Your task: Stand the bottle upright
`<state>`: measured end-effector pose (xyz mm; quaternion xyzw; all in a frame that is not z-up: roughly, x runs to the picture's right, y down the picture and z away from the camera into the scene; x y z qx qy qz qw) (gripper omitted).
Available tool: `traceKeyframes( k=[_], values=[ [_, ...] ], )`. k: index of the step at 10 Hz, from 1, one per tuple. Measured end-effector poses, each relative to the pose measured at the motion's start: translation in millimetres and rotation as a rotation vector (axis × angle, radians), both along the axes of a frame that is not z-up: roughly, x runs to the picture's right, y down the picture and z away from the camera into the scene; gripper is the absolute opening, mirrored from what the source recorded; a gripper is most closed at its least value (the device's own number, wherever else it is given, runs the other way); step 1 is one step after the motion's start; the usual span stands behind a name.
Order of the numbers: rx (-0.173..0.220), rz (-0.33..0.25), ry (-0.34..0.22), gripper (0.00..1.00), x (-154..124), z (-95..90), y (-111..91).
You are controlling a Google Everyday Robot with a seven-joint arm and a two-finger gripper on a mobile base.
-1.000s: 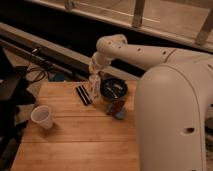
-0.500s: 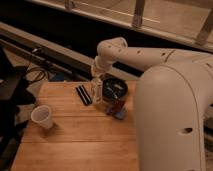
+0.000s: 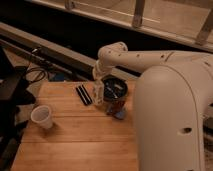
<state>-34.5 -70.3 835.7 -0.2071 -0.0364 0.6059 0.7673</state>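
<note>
My gripper [image 3: 98, 93] is small, slim and pale whitish. It hangs above the wooden table [image 3: 75, 140], between a black flat object and a dark reddish-brown thing. My gripper [image 3: 98, 76] hangs at the end of the white arm, beside a black round bowl.
A white paper cup [image 3: 42, 116] stands at the table's left. A black flat object [image 3: 83, 95] lies just left of my gripper. A dark reddish-brown thing with a blue base [image 3: 116, 98] stands just right of it. My white body [image 3: 170, 120] fills the right side. Dark equipment [image 3: 12, 90] stands off the table's left edge.
The arm has shifted only slightly over the table. My gripper has moved slightly right and down, and the cup and other things have not moved.
</note>
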Motion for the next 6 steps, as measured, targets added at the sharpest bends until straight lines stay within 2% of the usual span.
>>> traceKeyframes(
  k=[1,2,3,5,6],
  values=[
    [0.000,0.002,0.004,0.65,0.6,3.6,2.2],
    [0.000,0.003,0.005,0.73,-0.5,5.6,3.4],
    [-0.001,0.006,0.006,0.76,-1.2,6.7,4.0],
    [-0.001,0.009,0.012,0.75,-0.3,8.9,4.8],
    [0.006,-0.001,0.000,0.69,-3.2,8.3,2.1]
  ],
)
